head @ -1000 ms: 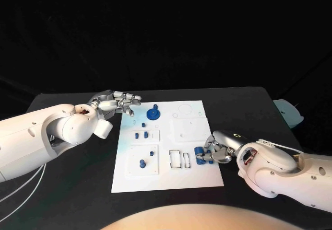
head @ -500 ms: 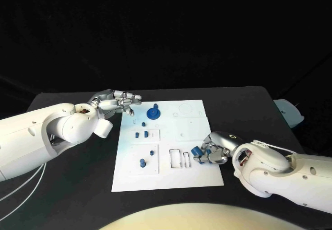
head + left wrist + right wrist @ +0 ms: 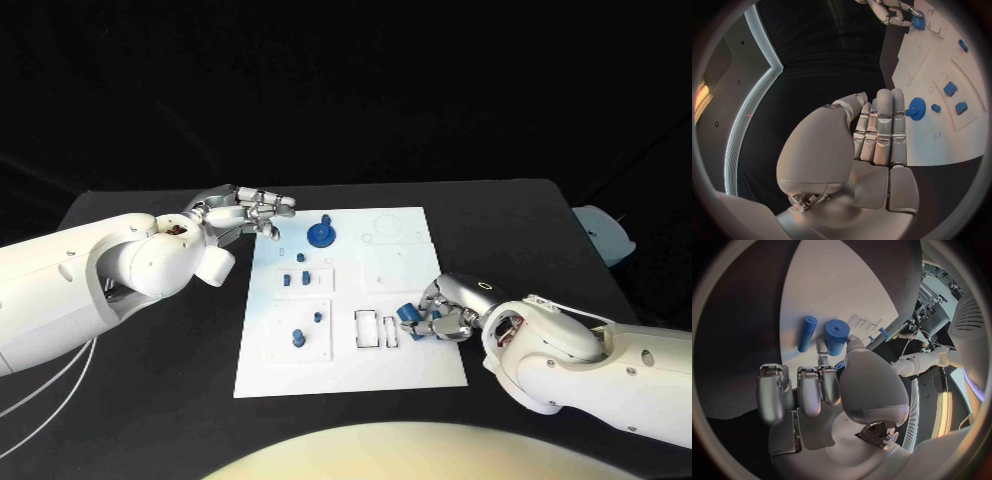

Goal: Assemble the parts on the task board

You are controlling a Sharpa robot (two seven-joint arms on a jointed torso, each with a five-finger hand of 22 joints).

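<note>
Counter [image 3: 519, 215]: black, carrying the white task board [image 3: 411, 372] at its middle, long side running away from the robot.

Task board, far end: large blue gear-like part [image 3: 320, 237] with a small knob just beyond it, close to the fingertips of the left robot hand [image 3: 242, 213]; in the left wrist view, same gear [image 3: 916, 108] just past the fingertips, apart from them.

Task board, left column: raised square panel holding two small blue parts [image 3: 294, 280] side by side, one more small blue piece just beyond the panel; nearer square panel holding a blue peg [image 3: 299, 338] and a smaller blue piece beside it.

Task board, near middle: two narrow rectangular slots [image 3: 376, 331], dark-outlined, side by side; contents cannot be told.

Left robot hand: over the counter at the board's far left corner, fingers straight and pressed together, thumb folded alongside, nothing held.

Right robot hand [image 3: 444, 312]: at the board's right edge, fingers curled around a short blue cylinder [image 3: 836, 336], clamped on it just beside the slots.

Loose part: slimmer blue cylinder [image 3: 807, 333] standing upright on the board next to the held one, apart from the fingers.
</note>
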